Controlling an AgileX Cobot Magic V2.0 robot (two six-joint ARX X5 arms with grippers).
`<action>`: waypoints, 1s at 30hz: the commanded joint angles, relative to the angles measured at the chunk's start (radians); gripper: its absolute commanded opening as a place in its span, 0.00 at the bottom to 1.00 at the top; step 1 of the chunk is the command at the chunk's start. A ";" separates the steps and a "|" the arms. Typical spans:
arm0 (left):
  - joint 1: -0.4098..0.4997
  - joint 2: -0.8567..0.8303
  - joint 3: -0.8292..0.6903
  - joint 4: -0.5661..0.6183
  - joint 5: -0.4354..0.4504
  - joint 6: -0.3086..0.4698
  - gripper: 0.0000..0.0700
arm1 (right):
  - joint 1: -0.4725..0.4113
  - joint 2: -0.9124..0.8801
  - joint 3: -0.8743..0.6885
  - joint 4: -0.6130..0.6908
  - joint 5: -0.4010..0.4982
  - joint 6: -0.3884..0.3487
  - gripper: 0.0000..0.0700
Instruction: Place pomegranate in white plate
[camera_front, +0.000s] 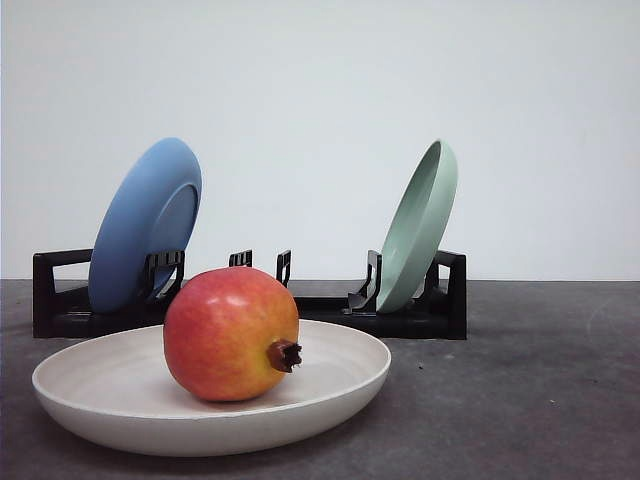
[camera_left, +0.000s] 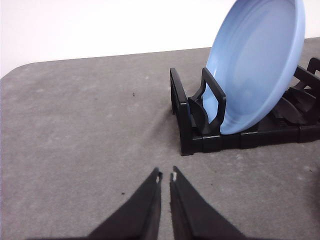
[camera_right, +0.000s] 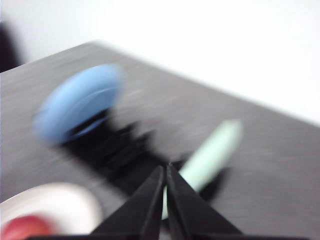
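Note:
The pomegranate (camera_front: 232, 333), red fading to orange-yellow with its dark calyx pointing right, rests inside the white plate (camera_front: 350, 385) at the table's front. The blurred right wrist view catches both, the pomegranate (camera_right: 22, 227) on the white plate (camera_right: 70, 205). My right gripper (camera_right: 165, 170) is shut with nothing between its fingers, up above the table and apart from the fruit. My left gripper (camera_left: 165, 175) hangs shut and empty over bare table near the rack's end.
A black dish rack (camera_front: 430, 310) stands behind the white plate. It holds a blue plate (camera_front: 145, 225) on the left and a pale green plate (camera_front: 420, 225) on the right. Grey tabletop lies open at the right.

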 joint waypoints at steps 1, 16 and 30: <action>-0.001 -0.002 -0.010 -0.005 -0.002 -0.008 0.04 | -0.073 -0.046 -0.057 0.081 -0.003 -0.012 0.00; -0.001 -0.002 -0.010 -0.005 -0.002 -0.007 0.04 | -0.359 -0.505 -0.595 0.371 0.014 -0.066 0.00; -0.001 -0.002 -0.010 -0.005 -0.002 -0.008 0.04 | -0.357 -0.701 -0.803 0.288 0.039 -0.067 0.00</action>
